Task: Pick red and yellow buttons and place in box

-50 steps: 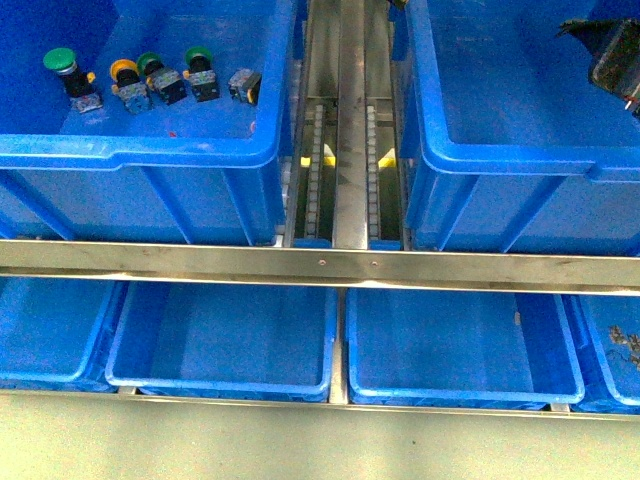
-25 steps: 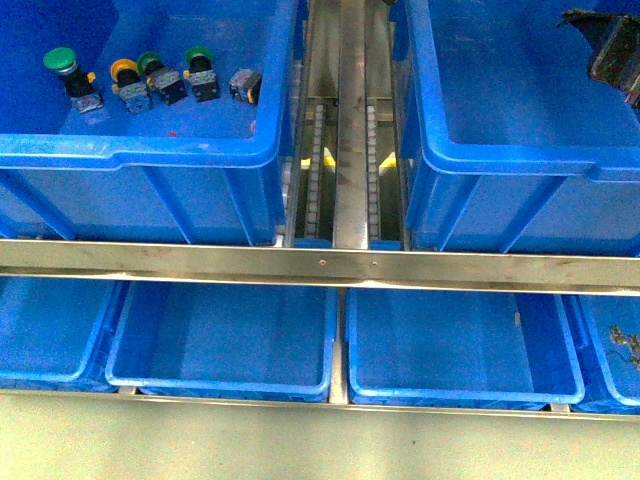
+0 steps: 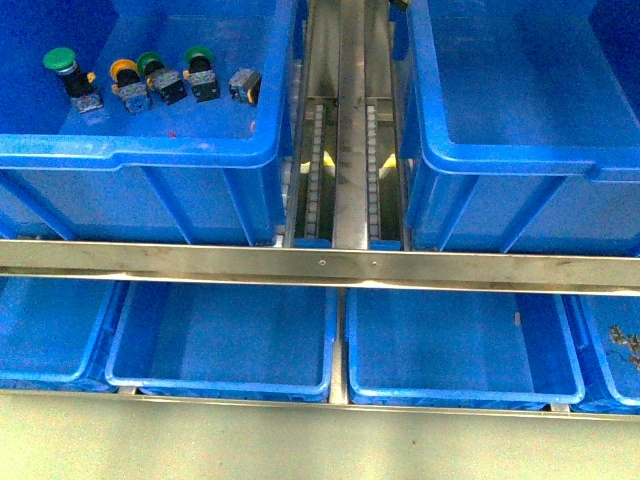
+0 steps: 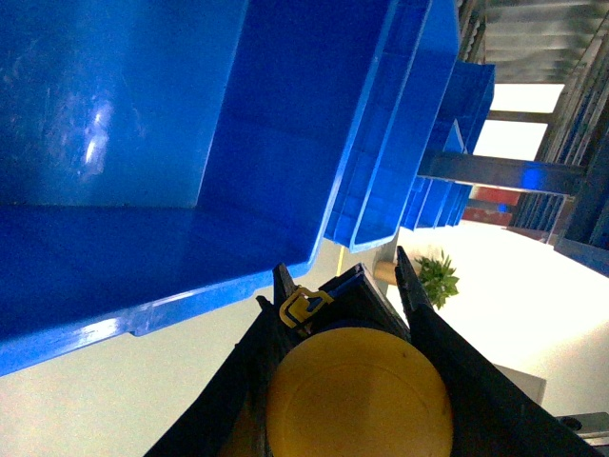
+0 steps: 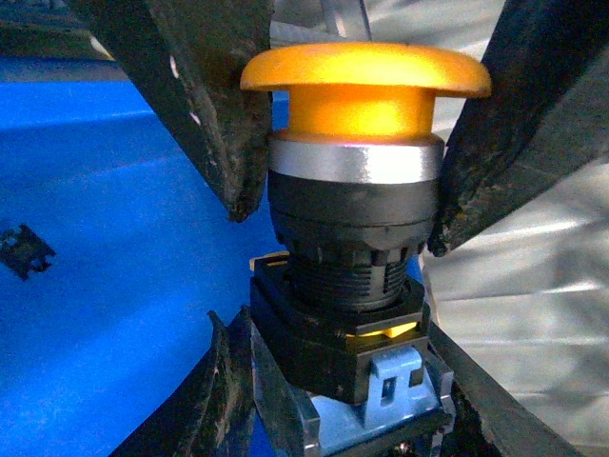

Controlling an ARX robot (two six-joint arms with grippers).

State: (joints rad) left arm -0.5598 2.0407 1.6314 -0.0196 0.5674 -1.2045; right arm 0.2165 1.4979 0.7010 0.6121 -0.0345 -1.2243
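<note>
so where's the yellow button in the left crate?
Front view, left crate: yellow button is second from left, between the leftmost green button and the next green button.

A steel rail crosses above the pale green floor; a potted plant stands in bright light.

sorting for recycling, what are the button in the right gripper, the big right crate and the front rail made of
The button: glossy, slightly translucent yellow plastic cap; the silvery collar could be metal or plated plastic; matte black plastic body. The crate: smooth moulded blue plastic with ribbed walls. The rail: probably brushed steel, judging by its grey sheen.
</note>
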